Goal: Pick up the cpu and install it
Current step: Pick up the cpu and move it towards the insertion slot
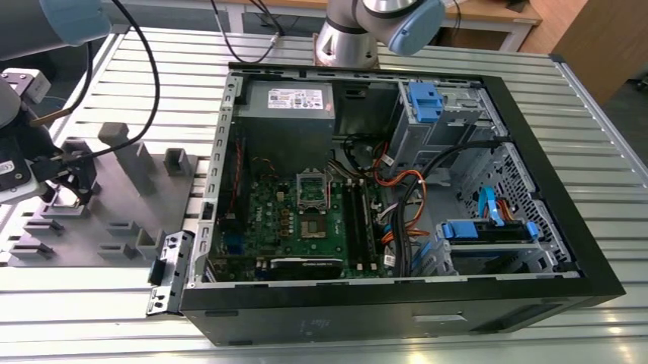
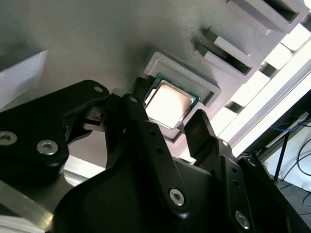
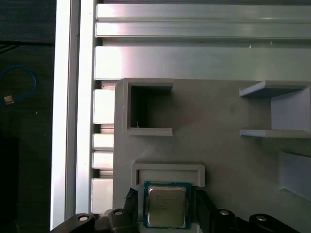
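The cpu (image 3: 166, 206) is a small flat square chip with a silvery top and green rim. It lies in a shallow walled pocket (image 3: 167, 170) of the grey moulded tray (image 3: 218, 145). My gripper (image 3: 166, 201) hangs right over it, open, with one dark finger (image 3: 132, 199) on each side of the chip and close to its edges. The second wrist view shows the same straddle: the cpu (image 2: 170, 104) lies between the fingers (image 2: 197, 128) of the gripper (image 2: 167, 109). In the exterior view the gripper (image 1: 63, 193) is low over the tray (image 1: 132, 220), at that view's left.
An open computer case (image 1: 405, 303) lies to the exterior view's right of the tray. Inside are the green motherboard (image 1: 278, 220), its dark square socket frame (image 1: 316, 226), orange and black cables (image 1: 400, 205) and blue drive brackets (image 1: 486, 231). Upright tray posts (image 1: 132, 159) stand near the gripper.
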`<state>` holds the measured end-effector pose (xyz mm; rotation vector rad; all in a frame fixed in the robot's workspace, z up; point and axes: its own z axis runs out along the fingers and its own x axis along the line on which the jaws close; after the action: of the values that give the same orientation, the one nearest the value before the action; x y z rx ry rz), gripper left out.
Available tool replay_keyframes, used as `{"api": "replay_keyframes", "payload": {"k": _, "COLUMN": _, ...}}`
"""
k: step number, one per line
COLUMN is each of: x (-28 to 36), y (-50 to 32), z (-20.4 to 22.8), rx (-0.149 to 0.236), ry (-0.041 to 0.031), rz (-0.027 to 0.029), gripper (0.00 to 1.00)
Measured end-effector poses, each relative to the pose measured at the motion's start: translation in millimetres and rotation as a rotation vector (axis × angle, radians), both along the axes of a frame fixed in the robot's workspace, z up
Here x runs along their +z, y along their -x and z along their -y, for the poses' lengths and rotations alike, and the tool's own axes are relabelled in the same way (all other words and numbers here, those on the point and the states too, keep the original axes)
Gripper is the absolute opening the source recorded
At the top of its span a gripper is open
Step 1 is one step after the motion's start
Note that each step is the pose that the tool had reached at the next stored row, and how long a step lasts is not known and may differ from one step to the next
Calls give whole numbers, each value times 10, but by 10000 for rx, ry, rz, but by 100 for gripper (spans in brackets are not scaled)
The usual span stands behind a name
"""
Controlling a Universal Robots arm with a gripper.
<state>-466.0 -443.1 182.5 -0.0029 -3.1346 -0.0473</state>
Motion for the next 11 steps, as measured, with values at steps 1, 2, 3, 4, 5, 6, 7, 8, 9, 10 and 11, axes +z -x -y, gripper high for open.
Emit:
{"api": "replay_keyframes", "payload": {"k": 1, "x": 0, "y": 0, "z": 0, "rx": 0, "ry": 0, "rz": 0, "gripper": 59}}
{"api": "replay_keyframes", "payload": {"k": 2, "x": 0, "y": 0, "z": 0, "rx": 0, "ry": 0, "rz": 1, "gripper": 59}}
{"api": "replay_keyframes", "payload": {"k": 3, "x": 0, "y": 0, "z": 0, "rx": 0, "ry": -1, "rz": 0, "gripper": 59}}
{"api": "replay_keyframes", "payload": {"k": 4, "x": 0, "y": 0, "z": 0, "rx": 0, "ry": 0, "rz": 0, "gripper": 59}}
{"api": "replay_keyframes", "payload": {"k": 5, "x": 0, "y": 1, "z": 0, "rx": 0, "ry": 0, "rz": 0, "gripper": 59}}
{"api": "replay_keyframes", "payload": {"k": 6, "x": 0, "y": 1, "z": 0, "rx": 0, "ry": 0, "rz": 0, "gripper": 59}}
{"api": "replay_keyframes", "payload": {"k": 7, "x": 0, "y": 1, "z": 0, "rx": 0, "ry": 0, "rz": 0, "gripper": 57}}
{"api": "replay_keyframes", "payload": {"k": 8, "x": 0, "y": 1, "z": 0, "rx": 0, "ry": 0, "rz": 0, "gripper": 57}}
{"api": "replay_keyframes", "payload": {"k": 9, "x": 0, "y": 1, "z": 0, "rx": 0, "ry": 0, "rz": 1, "gripper": 57}}
{"api": "replay_keyframes", "payload": {"k": 10, "x": 0, "y": 1, "z": 0, "rx": 0, "ry": 0, "rz": 0, "gripper": 51}}
{"api": "replay_keyframes", "payload": {"k": 11, "x": 0, "y": 1, "z": 0, "rx": 0, "ry": 0, "rz": 0, "gripper": 51}}
